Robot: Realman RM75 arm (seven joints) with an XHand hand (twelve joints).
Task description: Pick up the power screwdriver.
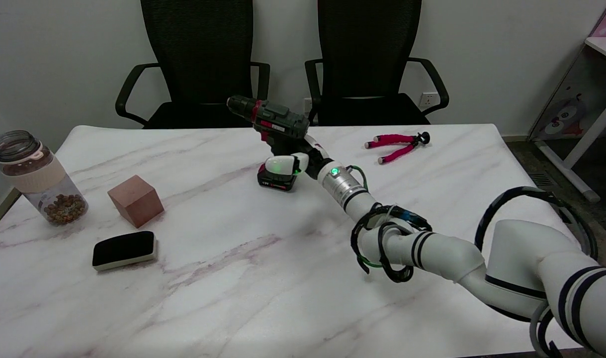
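Note:
The power screwdriver (270, 119) is dark green and black with a red ring behind its chuck, which points left. Its red-trimmed battery base (277, 180) sits on the white marble table (243, 278), near the middle toward the far side. My right hand (295, 158) reaches in from the lower right and is open at the tool's handle below the body. A white finger is visible on the near side of the handle. The base has not left the table.
A pink-legged mini tripod (397, 145) lies at the far right. To the left are a reddish cube (135, 200), a black-and-white eraser (124, 249) and a jar (37, 177) with brown pellets. Two black office chairs (367, 64) stand behind the table.

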